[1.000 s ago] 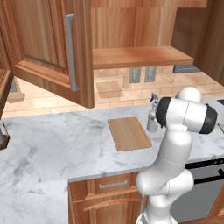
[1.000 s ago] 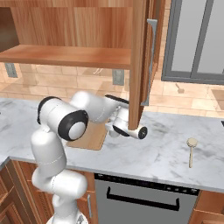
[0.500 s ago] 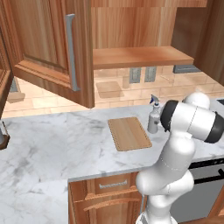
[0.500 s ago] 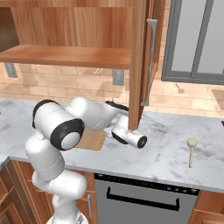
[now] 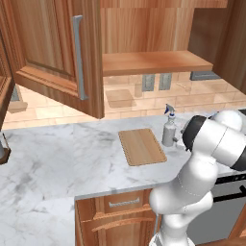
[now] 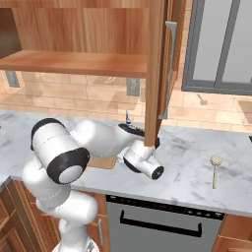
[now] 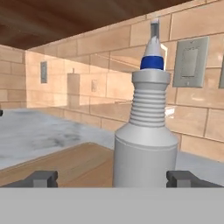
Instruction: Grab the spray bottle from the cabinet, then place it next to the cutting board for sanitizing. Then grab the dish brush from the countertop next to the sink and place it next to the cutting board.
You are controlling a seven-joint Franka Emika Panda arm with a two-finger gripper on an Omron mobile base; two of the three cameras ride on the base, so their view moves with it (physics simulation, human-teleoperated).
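Cabinet: warm brown wooden wall cabinet (image 5: pixel 53 53) hangs with its door swung open, bare shelf above the desk.
Desk: white grey-veined marble desk (image 5: pixel 62 158) carries everything.
Board: flat light-wood cutting board (image 5: pixel 141 146) lies on the marble.
Bottle: grey cylindrical spray bottle (image 7: pixel 146 144) stands upright just beside the board's right edge.
Fingers: dark fingers (image 7: pixel 41 178) spread wide either side of the bottle, clear of it.
Brush: cream round-headed dish brush (image 6: pixel 215 170) lies well off to the right.

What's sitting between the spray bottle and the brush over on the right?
Nothing on the counter itself: in the right base view bare countertop runs from the spray bottle to the brush, though the arm's wrist and the cabinet door stand in front.
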